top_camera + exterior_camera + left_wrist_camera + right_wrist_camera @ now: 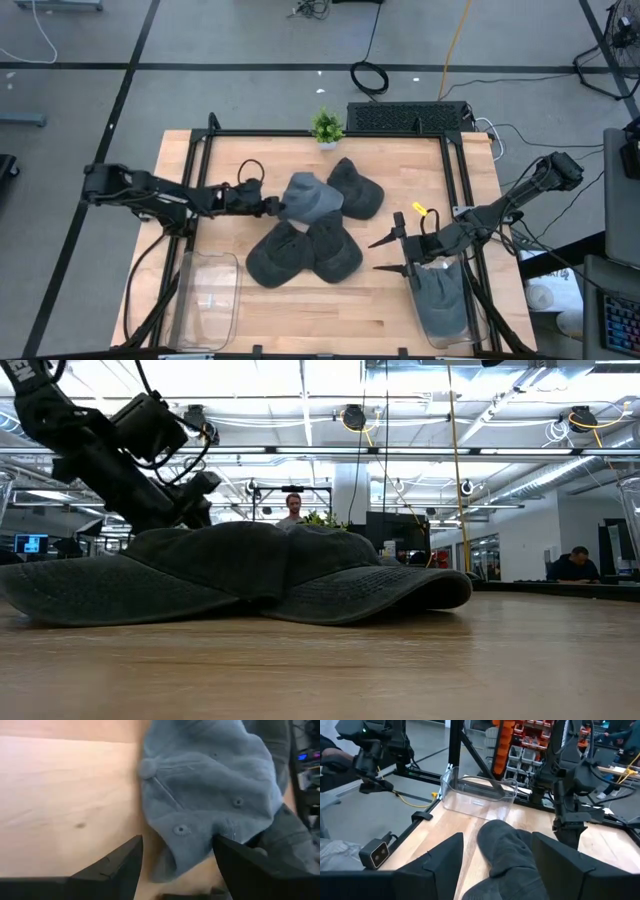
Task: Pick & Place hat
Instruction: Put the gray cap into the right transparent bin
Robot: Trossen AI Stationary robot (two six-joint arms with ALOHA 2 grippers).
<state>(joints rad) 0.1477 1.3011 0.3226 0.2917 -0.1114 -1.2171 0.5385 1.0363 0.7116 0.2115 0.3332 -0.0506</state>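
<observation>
Grey-blue hat (308, 197) lies atop the dark hats (305, 250) at table centre, at three o'clock from the left gripper (272, 207), whose spread fingers straddle its edge without clamping it.

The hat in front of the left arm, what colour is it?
The hat is bluish grey, lighter than the others; the left wrist view shows it best.

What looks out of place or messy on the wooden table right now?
The caps are heaped, not laid out: a lighter grey-blue cap lies crumpled atop three dark grey caps, at the open left gripper. Nothing looks damaged.
</observation>
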